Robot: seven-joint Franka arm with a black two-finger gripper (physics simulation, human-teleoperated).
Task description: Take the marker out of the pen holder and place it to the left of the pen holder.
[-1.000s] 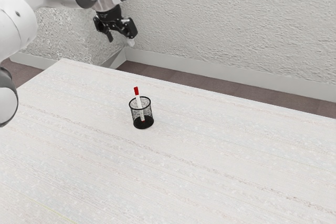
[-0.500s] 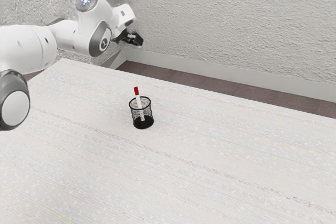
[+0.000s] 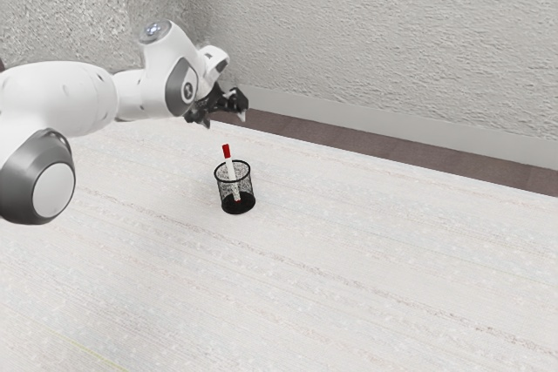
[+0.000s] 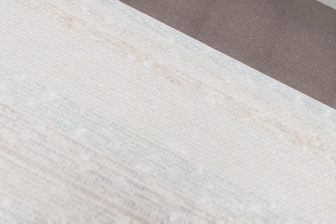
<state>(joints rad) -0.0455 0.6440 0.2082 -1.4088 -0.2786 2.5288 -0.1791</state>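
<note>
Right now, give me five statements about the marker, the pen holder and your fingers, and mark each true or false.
1. The marker is in the pen holder. True.
2. The marker's cap is blue. False: it is red.
3. The pen holder lies on its side. False: it stands upright on the table.
4. The marker leans in the holder. True.
5. My fingers are gripping the marker. False: they are open, away from it.
</note>
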